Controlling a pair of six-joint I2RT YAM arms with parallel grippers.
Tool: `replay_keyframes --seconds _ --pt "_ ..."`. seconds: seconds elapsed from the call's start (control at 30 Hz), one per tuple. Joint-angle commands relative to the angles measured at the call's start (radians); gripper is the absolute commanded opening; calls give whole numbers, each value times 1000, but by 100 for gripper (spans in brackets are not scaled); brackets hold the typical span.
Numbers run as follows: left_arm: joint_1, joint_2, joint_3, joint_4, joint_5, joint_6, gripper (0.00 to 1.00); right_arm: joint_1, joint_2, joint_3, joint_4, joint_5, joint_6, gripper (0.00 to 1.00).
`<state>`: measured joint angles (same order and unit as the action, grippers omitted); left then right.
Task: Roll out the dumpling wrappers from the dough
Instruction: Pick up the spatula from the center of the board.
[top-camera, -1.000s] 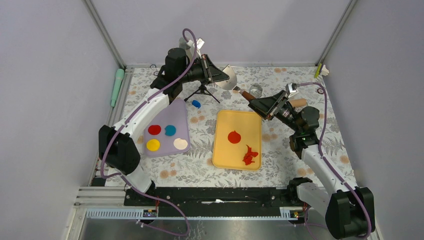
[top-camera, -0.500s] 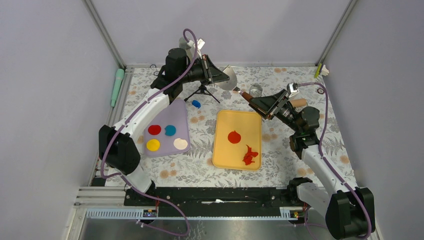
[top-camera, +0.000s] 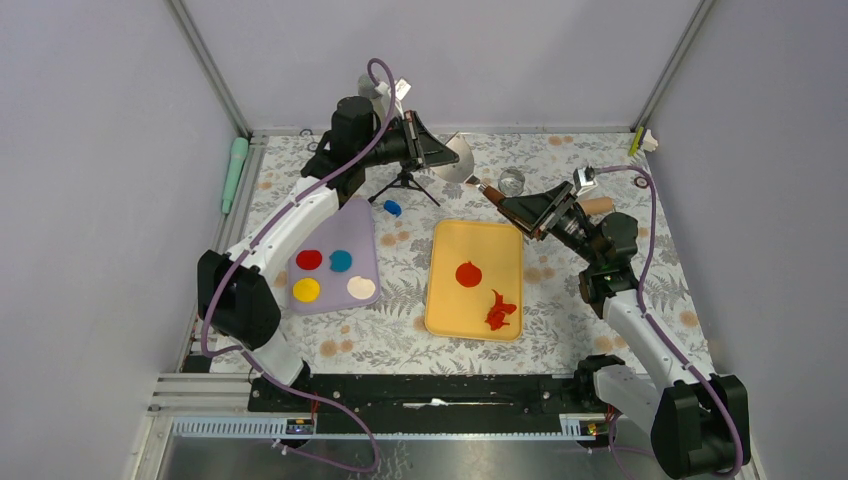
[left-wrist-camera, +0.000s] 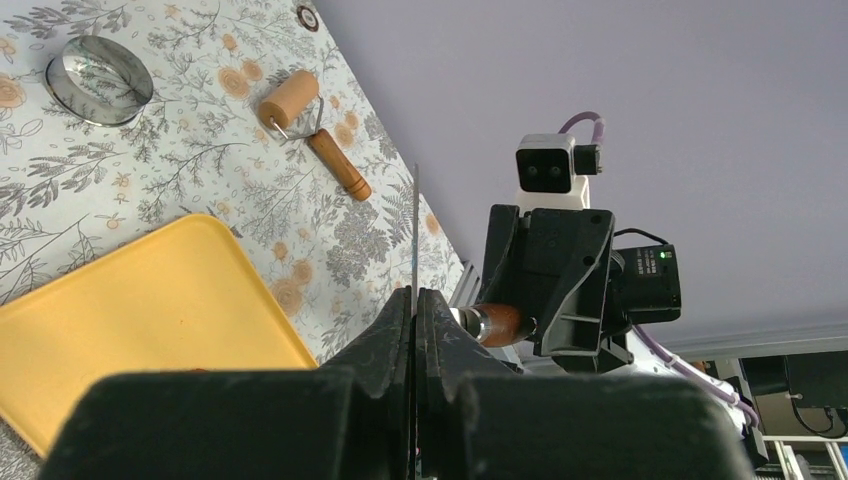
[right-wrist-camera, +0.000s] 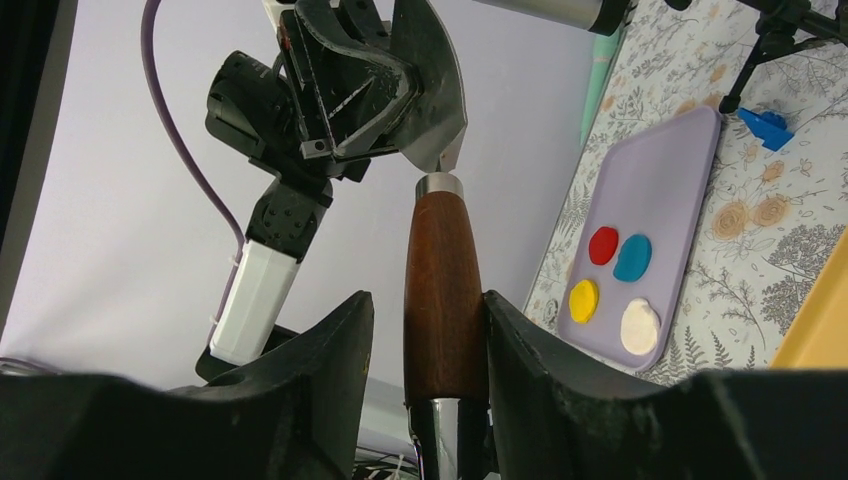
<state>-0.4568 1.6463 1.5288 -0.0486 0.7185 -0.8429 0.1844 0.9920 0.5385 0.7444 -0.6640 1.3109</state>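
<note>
One red dumpling wrapper lies flat on the yellow tray, beside a ragged red dough scrap. Another red disc sits on the purple tray with blue, yellow and cream discs. Above the table's far side, my left gripper is shut on the metal blade of a scraper. Its brown wooden handle stands between the jaws of my right gripper. The right finger touches the handle and a gap shows on the left side.
A wooden roller and a metal ring cutter lie at the back right. A small black tripod and a blue piece stand behind the purple tray. A green tool lies along the left wall.
My right gripper has barely moved at the scraper handle, and its jaws narrowed around it. The left gripper keeps holding the blade still.
</note>
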Motion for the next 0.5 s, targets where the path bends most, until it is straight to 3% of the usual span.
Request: replay_keyframes --seconds 0.0,0.17,0.27,0.37,0.47 --pt "3 -23 20 21 19 30 0 9 -10 10 31 18 -27 51" --pt "3 -18 25 17 36 27 0 9 -8 11 28 24 -26 51" --pt "3 -14 26 19 43 21 0 9 1 12 39 22 -15 46" --pt "3 -15 25 20 40 18 0 9 7 20 31 12 -15 34" --pt "3 -14 26 23 42 16 0 9 11 26 29 3 -16 36"
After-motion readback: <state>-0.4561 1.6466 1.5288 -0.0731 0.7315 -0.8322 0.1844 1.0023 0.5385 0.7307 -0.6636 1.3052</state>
